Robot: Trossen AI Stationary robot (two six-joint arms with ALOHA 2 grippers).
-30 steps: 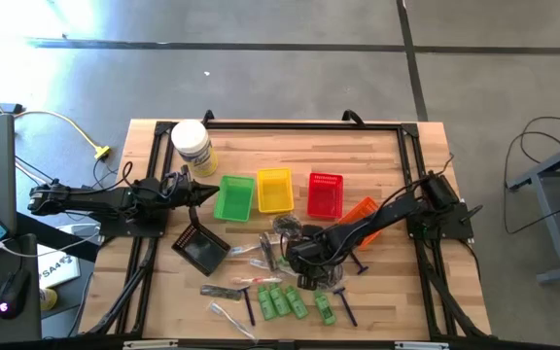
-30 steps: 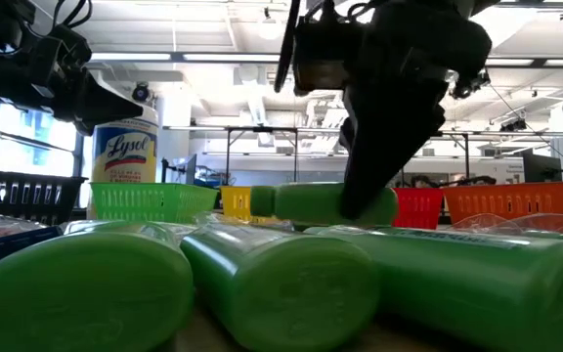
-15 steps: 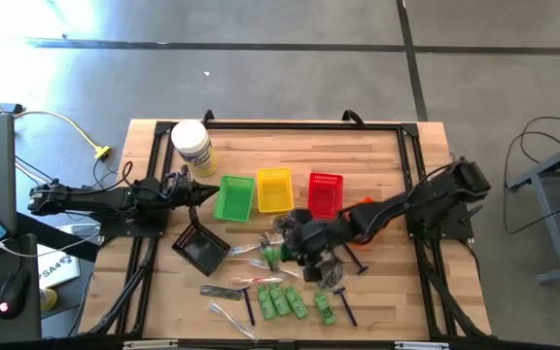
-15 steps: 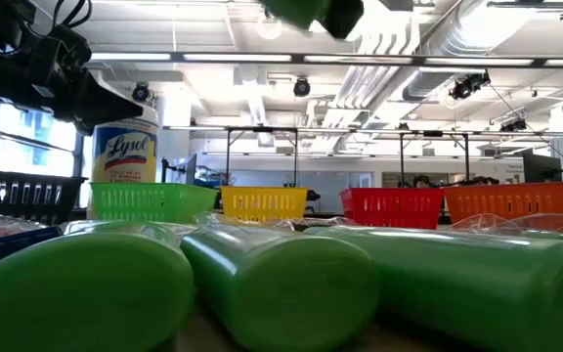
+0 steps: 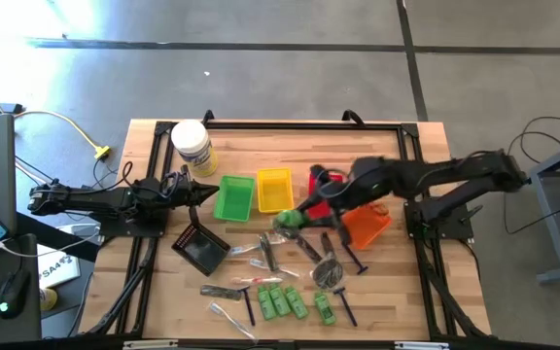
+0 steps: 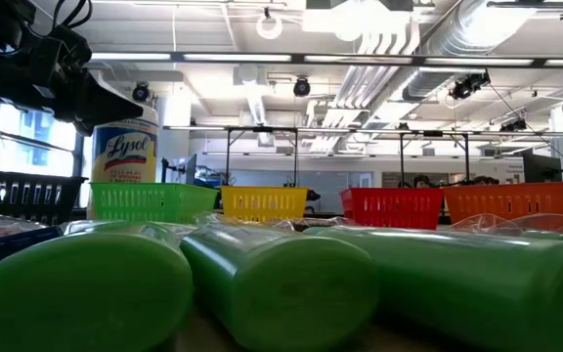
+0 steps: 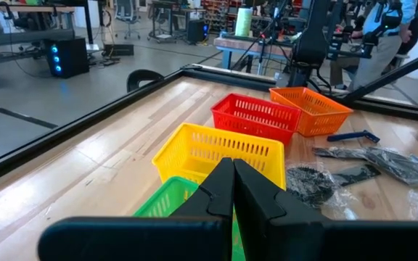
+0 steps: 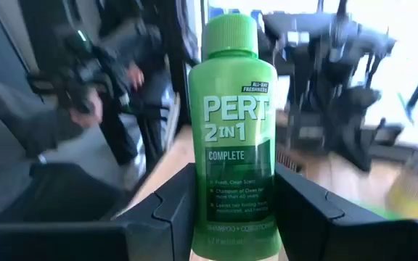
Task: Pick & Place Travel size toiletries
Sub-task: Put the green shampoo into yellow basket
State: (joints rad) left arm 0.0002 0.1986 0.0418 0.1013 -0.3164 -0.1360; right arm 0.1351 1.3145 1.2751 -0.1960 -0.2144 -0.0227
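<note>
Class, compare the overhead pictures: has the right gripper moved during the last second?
Yes. The right gripper, shut on a green Pert bottle, moved up from among the loose toiletries.

You get 4 views: 1 looks straight down on the whole desk; 1 sits at desk level, close behind green bottles; 2 ride the wrists. 3 share the coloured baskets.

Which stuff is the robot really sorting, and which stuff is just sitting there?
For the job: green Pert bottle in the right pincer; green bottles; black razor sticks.
Just there: white Lysol jar; shut left pincer, waiting.
</note>
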